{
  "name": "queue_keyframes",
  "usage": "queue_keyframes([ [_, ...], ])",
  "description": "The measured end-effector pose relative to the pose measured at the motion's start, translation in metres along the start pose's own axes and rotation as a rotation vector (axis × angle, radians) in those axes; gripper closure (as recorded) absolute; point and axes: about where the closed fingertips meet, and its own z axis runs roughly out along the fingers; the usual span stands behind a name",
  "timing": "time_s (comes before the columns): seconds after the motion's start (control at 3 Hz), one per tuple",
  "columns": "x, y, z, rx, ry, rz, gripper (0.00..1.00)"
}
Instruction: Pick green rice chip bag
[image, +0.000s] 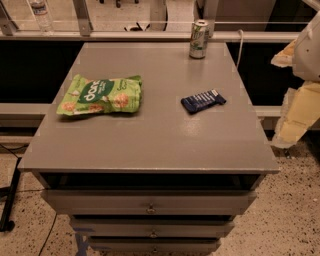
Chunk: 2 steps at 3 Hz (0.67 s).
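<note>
A grey cabinet top is filling the middle of the view, standing on speckled flooring, with three drawers showing under its front edge. The green rice chip bag is lying flat at 9 o'clock, near the left edge. A dark blue wrapped bar is lying toward 3 o'clock, well apart from the bag. A drink can is standing upright at 1 o'clock by the back edge. Open surface is stretching between bag and bar and along the front. The gripper is hanging at 3 o'clock, beyond the top's right edge, cut off and hard to make out; whether it is open or closed, I cannot tell.
</note>
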Motion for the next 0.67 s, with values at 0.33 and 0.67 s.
queue_keyframes([
  [0.33,0.0000,0.0000,0.0000,0.000,0.000,0.000,0.00],
  [0.67,-0.0060,-0.0027,-0.0002,0.013,-0.019,0.003,0.00],
])
